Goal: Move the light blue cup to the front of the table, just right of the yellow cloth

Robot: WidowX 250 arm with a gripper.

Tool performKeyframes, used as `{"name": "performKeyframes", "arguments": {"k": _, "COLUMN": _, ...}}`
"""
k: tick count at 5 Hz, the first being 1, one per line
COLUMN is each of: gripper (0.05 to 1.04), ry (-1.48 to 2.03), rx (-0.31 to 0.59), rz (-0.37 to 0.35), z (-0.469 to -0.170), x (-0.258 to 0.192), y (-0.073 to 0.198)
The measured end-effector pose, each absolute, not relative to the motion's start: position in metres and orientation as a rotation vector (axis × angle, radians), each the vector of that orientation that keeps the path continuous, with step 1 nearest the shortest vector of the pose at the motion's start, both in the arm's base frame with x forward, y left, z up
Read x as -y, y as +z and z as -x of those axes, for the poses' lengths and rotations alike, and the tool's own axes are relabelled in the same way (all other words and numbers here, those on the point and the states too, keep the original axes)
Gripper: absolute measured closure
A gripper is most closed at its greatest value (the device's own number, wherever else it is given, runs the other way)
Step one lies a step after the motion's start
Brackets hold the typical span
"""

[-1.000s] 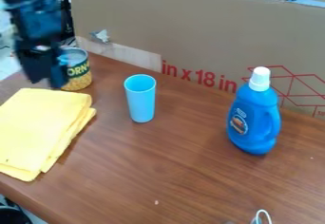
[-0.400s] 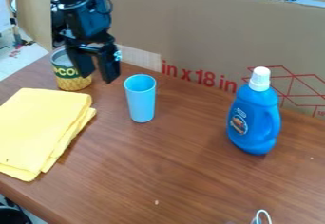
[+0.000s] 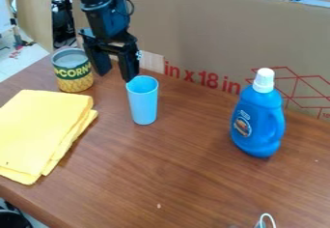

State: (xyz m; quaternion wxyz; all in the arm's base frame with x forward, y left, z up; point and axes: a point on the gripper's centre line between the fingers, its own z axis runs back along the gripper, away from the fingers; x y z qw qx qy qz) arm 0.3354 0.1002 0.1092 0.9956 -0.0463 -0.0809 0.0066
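Note:
The black gripper point(image 3: 116, 76) hangs at the upper left between the can and the cup, its two fingers apart with nothing between them. Its right fingertip is close to the rim of the light blue cup point(image 3: 143, 104); whether they touch I cannot tell. The cup stands upright. Left of the gripper stands a corn can point(image 3: 73, 72) with a green and yellow label. A folded yellow cloth point(image 3: 42, 130) lies flat at the left. On the right, a blue detergent bottle point(image 3: 258, 121) with a white cap stands upright.
A tall cardboard wall point(image 3: 213, 38) runs along the back of the brown table point(image 3: 187, 183). A thin white loop point(image 3: 266, 218) shows at the bottom right edge. The table's left edge lies beyond the cloth and can.
The gripper has moved right from in front of the can, past it, to beside the cup. The can, cup, cloth and bottle have kept their places.

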Motion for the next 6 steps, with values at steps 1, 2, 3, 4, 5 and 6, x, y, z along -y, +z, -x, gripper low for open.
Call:
{"name": "performKeyframes", "arguments": {"k": 1, "gripper": 0.083, "ry": 0.018, "rx": 0.15, "rz": 0.068, "z": -0.344, "x": -0.099, "y": 0.102}}
{"name": "performKeyframes", "arguments": {"k": 2, "gripper": 0.083, "ry": 0.023, "rx": 0.144, "rz": 0.062, "z": -0.351, "x": -0.098, "y": 0.096}}
{"name": "performKeyframes", "arguments": {"k": 3, "gripper": 0.083, "ry": 0.031, "rx": 0.124, "rz": 0.053, "z": -0.355, "x": -0.102, "y": 0.088}}
{"name": "performKeyframes", "arguments": {"k": 4, "gripper": 0.083, "ry": 0.04, "rx": 0.089, "rz": 0.037, "z": -0.356, "x": -0.106, "y": 0.077}}
{"name": "performKeyframes", "arguments": {"k": 5, "gripper": 0.121, "ry": 0.042, "rx": 0.057, "rz": 0.043, "z": -0.355, "x": -0.107, "y": 0.064}}
{"name": "performKeyframes", "arguments": {"k": 6, "gripper": 0.398, "ry": 0.03, "rx": 0.052, "rz": 0.055, "z": -0.356, "x": -0.105, "y": 0.064}}
